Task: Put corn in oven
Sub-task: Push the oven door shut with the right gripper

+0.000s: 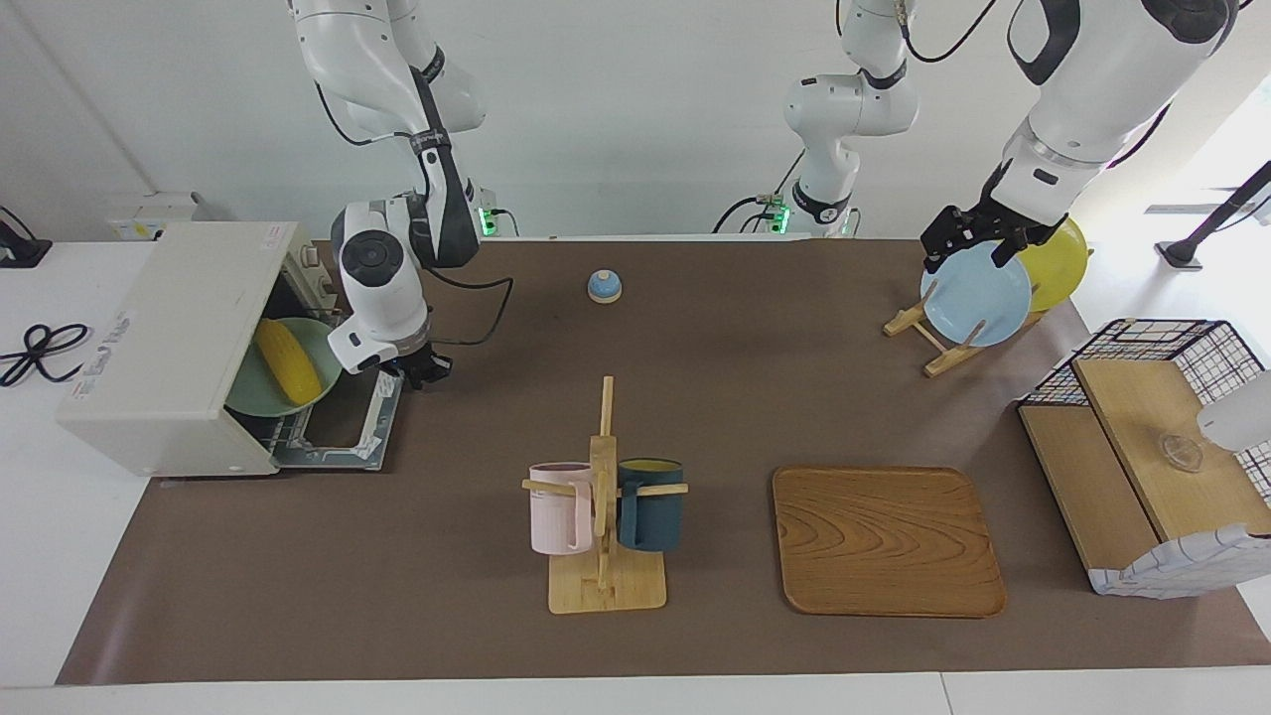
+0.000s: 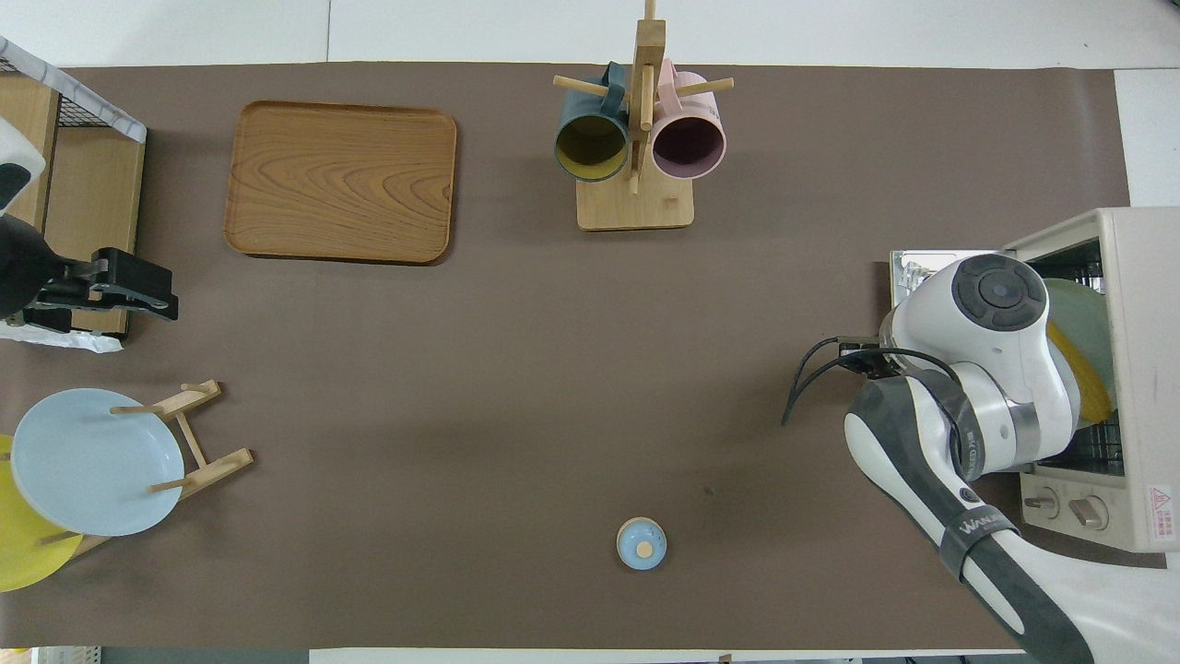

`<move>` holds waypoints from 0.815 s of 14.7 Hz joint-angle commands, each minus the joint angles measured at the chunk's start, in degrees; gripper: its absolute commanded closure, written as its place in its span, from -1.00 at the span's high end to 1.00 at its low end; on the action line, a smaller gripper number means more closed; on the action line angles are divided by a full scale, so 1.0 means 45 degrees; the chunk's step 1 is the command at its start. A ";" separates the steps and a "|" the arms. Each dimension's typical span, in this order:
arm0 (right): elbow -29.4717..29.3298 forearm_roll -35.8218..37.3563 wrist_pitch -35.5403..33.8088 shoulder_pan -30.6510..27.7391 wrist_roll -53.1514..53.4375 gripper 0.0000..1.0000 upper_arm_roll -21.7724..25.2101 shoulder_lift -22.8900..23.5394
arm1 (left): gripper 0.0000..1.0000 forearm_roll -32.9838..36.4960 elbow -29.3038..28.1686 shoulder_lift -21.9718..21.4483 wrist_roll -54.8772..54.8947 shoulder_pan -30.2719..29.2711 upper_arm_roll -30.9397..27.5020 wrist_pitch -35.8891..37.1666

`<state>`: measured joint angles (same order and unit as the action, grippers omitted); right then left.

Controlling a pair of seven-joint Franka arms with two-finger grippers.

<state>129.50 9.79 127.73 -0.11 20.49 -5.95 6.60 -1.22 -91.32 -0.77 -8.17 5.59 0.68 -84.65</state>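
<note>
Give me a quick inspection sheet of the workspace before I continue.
Surface: brown mat.
Job's things: corn on green plate inside oven, door open.
Clutter: mug rack, wooden tray, bell, plate rack, basket.
Hands: right hand over oven door; left hand raised near plate rack.
Cables: black cable beside oven.
Surroundings: white wall, other robot arms.

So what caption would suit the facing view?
Corn on a green plate inside the open oven, right claw above its lowered door.
</note>
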 commanded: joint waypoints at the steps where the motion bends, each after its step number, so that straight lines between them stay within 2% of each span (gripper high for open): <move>1: 0.0324 -0.0027 0.0307 -0.0327 0.0017 -1.00 -0.0045 -0.0139 | 1.00 -0.0081 0.0058 -0.0083 -0.0020 -0.0148 0.0063 0.0238; 3: 0.0305 0.0109 0.0190 -0.0327 -0.0003 -1.00 -0.0045 -0.0159 | 1.00 -0.0081 0.0058 -0.0083 -0.0020 -0.0148 0.0063 0.0238; 6: 0.0188 0.1513 -0.0316 -0.0366 0.0017 -1.00 -0.0026 -0.0159 | 1.00 -0.0081 0.0058 -0.0083 -0.0020 -0.0148 0.0063 0.0238; 10: -0.1156 0.3270 -0.2461 -0.0249 -0.0080 -1.00 -0.0045 -0.0236 | 1.00 -0.0081 0.0058 -0.0102 -0.0020 -0.0148 0.0063 0.0238; 12: -0.1976 0.3567 -0.3555 -0.0229 -0.0819 -1.00 -0.0045 -0.0373 | 1.00 -0.0081 0.0058 -0.0083 -0.0020 -0.0148 0.0063 0.0238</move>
<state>124.97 20.17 117.02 0.85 20.46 -7.59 6.17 -1.22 -91.32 -0.77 -8.17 5.59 0.68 -84.65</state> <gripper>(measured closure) 0.991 0.000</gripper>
